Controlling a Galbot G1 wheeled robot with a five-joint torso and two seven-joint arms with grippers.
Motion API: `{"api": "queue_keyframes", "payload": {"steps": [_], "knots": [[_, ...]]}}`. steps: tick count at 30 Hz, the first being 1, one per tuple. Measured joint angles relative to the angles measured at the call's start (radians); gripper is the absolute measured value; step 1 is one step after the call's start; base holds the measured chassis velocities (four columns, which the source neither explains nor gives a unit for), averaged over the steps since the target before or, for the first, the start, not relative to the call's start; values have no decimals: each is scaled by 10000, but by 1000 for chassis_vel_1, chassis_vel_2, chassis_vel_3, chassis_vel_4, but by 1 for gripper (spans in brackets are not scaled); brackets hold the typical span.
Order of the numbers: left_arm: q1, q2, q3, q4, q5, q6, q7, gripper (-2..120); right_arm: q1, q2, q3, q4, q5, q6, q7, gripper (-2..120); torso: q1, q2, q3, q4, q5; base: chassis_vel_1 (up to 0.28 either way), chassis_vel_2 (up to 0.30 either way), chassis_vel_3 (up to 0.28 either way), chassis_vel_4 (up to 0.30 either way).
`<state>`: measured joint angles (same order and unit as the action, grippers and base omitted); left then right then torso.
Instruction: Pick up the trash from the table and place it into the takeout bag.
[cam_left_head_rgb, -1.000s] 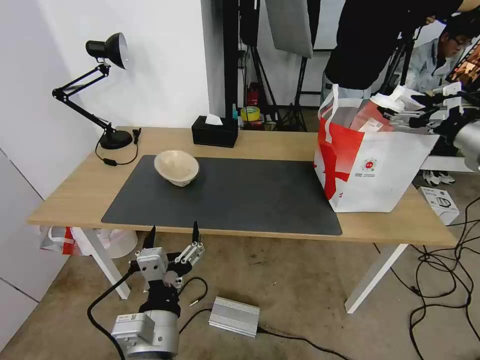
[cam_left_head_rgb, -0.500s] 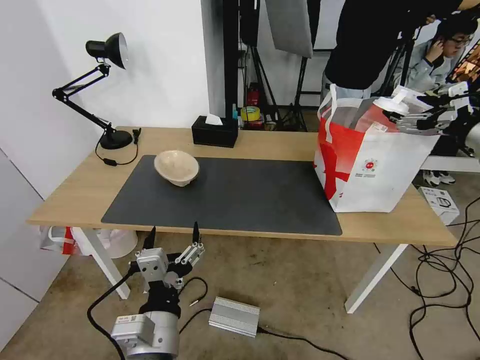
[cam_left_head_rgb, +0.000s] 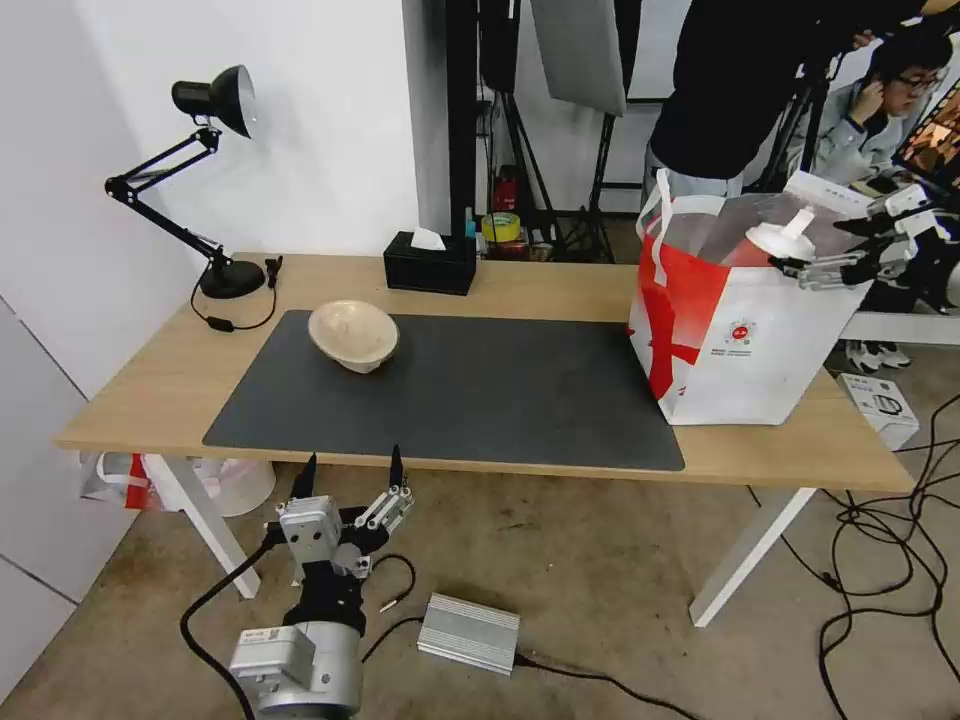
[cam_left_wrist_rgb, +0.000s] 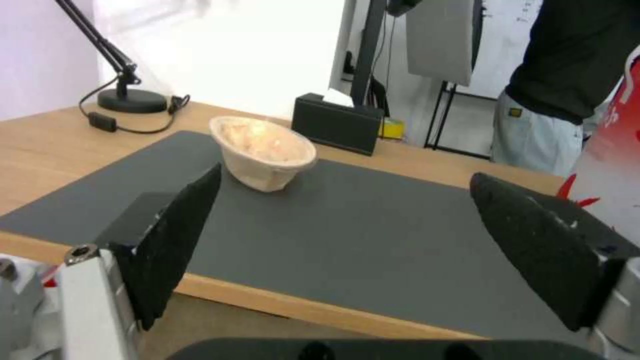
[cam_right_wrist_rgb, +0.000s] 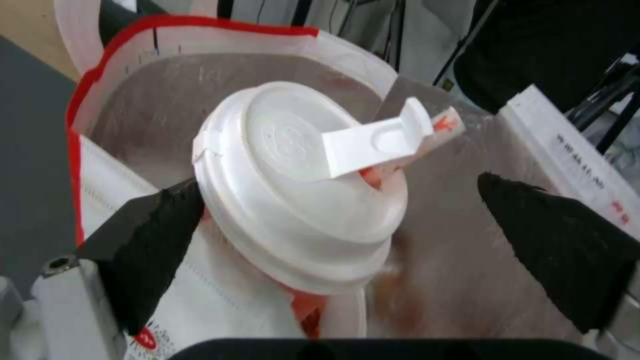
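Right wrist view: smooth white lid of one red cup sits inside foil-lined takeout bag, right gripper jaws wide apart, holding nothing. Head view, center-left: one ribbed beige pulp bowl on the dark mat; left gripper low, spread wide, empty.

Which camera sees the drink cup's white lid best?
The right wrist view: the white lid sits close between the open right gripper fingers, inside the takeout bag. The head view shows it small; the left wrist view doesn't.
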<state>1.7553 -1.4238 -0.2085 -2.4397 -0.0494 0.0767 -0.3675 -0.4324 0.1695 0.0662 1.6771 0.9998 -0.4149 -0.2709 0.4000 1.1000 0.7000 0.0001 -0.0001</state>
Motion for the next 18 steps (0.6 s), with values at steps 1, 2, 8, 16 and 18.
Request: {"api": "queue_keyframes", "payload": {"steps": [1, 2, 8, 16, 18], "knots": [[-7, -6, 7, 3, -1, 0, 0, 100, 12, -7, 0, -22, 47, 0, 5, 100, 0, 1, 0, 0, 0, 0, 0, 0, 0], [-7, -6, 7, 3, -1, 0, 0, 100, 12, -7, 0, -22, 47, 0, 5, 100, 0, 1, 0, 0, 0, 0, 0, 0, 0], [-32, -10, 37, 28, -5, 0, -2, 100, 2, -58, 0, -118, 122, 0, -20, 100, 0, 1, 0, -1, 1, 0, 0, 0, 0], [-118, -51, 129, 64, -38, 0, -100, 100, -200, -295, -30, 207, 182, 82, 185, 100, 0, 0, 0, 1, 1, 0, 0, 0, 0], [-103, -35, 140, 64, -34, 0, -102, 100, -237, -317, 9, 206, 199, 106, 195, 100, 0, 0, 0, 0, 1, 0, 0, 0, 0]]}}
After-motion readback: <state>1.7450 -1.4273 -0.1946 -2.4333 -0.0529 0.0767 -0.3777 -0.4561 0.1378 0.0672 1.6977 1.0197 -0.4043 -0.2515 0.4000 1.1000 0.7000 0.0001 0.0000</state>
